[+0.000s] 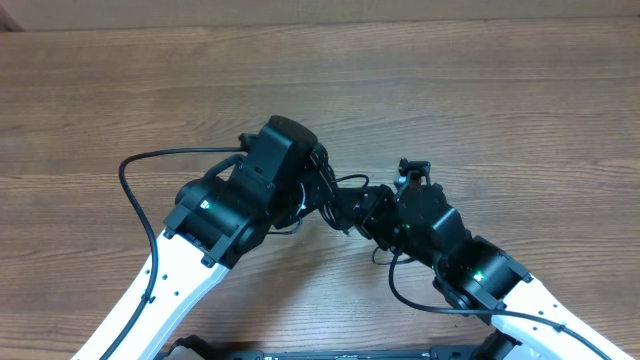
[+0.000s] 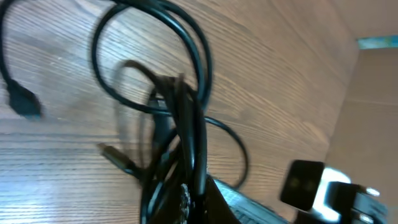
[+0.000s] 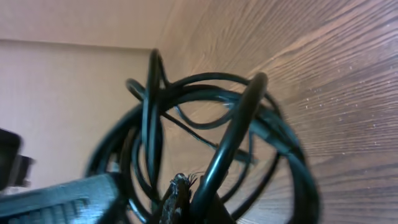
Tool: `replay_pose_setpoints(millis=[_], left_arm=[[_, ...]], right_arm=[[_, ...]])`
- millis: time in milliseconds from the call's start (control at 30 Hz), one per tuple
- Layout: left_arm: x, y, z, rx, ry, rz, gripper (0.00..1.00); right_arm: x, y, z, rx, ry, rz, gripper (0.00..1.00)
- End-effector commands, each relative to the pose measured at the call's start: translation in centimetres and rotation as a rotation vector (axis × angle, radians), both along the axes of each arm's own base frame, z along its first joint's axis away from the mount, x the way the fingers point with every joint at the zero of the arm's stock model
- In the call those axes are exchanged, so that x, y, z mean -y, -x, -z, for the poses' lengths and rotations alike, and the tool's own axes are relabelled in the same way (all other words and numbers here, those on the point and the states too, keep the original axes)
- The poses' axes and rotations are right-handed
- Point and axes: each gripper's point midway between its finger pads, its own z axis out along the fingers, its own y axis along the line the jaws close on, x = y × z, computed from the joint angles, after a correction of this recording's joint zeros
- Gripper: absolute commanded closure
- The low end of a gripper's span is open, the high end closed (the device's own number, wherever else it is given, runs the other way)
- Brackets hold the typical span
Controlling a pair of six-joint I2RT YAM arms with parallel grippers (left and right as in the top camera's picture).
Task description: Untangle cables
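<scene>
I saw the cables (image 1: 340,185) bunched at the middle of the overhead frame held above the wooden table (image 1: 480,90), between the left gripper (image 1: 315,187) and the right gripper (image 1: 342,212). The right pincer was clamped on the cables, their loops standing up from bottom centre of its wrist view. The left pincer was shut on the cables too, its view being blurred

Black cables (image 3: 233,134), smooth and a bit shiny, like soft plastic. Brown wood table (image 1: 450,90) with thin lines in it, dull, not shiny. Smooth, hard white plastic on the arm covers (image 1: 165,285), lower left of the overhead view.
</scene>
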Motion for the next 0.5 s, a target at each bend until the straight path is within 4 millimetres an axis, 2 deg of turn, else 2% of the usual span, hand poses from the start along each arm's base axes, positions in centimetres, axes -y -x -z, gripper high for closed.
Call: replay_pose_setpoints(millis=[0, 133, 200, 300, 367, 467], left_arm=[[0.8, -0.4, -1.3, 0.002, 0.076, -0.023, 0.96], [0.4, -0.7, -1.2, -0.028, 0.102, -0.111, 0.96], [0.2, -0.9, -1.2, -0.04, 0.114, -0.154, 0.96], [0.0, -1.0, -1.2, -0.041, 0.117, -0.182, 0.95], [-0.3, -1.2, -1.1, -0.036, 0.106, -0.193, 0.96], [-0.6, -1.2, -1.0, -0.035, 0.096, -0.211, 0.96]], right_arm=[[-1.3, 0.8, 0.8, -0.028, 0.006, -0.09, 0.96], [-1.9, 1.1, 1.8, 0.009, 0.066, -0.17, 0.93], [-1.9, 1.0, 1.7, 0.064, 0.101, -0.205, 0.81], [-1.6, 0.8, 1.0, 0.174, 0.148, -0.251, 0.49], [-1.0, 0.6, 0.4, 0.24, 0.185, -0.268, 0.18], [0.8, 0.1, -0.1, 0.285, 0.232, -0.245, 0.02]])
